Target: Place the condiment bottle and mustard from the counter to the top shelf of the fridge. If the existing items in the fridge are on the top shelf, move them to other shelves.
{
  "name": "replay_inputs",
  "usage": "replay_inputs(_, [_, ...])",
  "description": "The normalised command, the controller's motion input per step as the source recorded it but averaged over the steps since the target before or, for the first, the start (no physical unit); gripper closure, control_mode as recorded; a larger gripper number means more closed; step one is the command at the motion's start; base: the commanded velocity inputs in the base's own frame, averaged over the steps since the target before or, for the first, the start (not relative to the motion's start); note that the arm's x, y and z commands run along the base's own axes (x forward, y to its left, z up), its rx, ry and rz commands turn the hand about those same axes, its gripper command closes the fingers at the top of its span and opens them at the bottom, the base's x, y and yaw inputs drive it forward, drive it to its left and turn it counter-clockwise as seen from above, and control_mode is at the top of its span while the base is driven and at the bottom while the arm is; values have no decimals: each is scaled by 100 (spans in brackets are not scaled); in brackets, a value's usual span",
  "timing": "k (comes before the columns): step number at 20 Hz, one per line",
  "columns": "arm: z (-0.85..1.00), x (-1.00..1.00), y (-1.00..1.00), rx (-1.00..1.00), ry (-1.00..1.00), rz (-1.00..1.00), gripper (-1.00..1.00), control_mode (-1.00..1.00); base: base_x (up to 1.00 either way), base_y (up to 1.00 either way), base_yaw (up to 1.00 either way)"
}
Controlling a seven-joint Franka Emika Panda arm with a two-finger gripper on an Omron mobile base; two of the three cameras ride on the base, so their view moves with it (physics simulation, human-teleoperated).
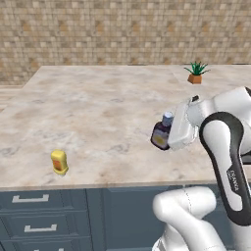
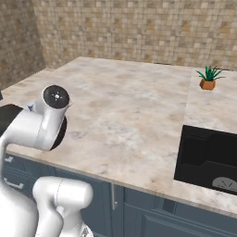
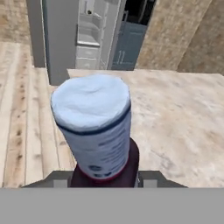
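Observation:
The condiment bottle [image 1: 161, 133], dark with a blue cap and orange-yellow label, stands slightly tilted near the counter's [image 1: 98, 112] front right. My gripper [image 1: 170, 138] comes at it from the right and is shut on its dark body. In the hand view the blue cap [image 3: 92, 103] looms large, with the dark body [image 3: 131, 162] between my fingertips [image 3: 151, 178]. I cannot tell whether the bottle touches the counter. The yellow mustard [image 1: 59, 162] stands upright near the front left edge, far from the gripper. The grey fridge [image 3: 61, 39] shows beyond the counter's end, its pale inner shelves [image 3: 89, 33] visible.
A small potted plant [image 1: 195, 73] sits at the counter's back right. A black sink [image 2: 208, 157] is sunk into the counter at the right. Dark drawers with silver handles [image 1: 30, 198] run below the front edge. A tiled wall [image 1: 122, 29] closes the back.

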Motion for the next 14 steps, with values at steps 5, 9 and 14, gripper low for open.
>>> replay_inputs(5, [61, -16, 0, -2, 43, -5, 100, -100, 0, 0, 0])
replay_inputs(9, [15, 0, 0, -1, 27, -2, 100, -100, 0, 0, 0])
replay_inputs(14, [0, 0, 0, 0, 1, 0, 100, -100, 0, 0, 0])
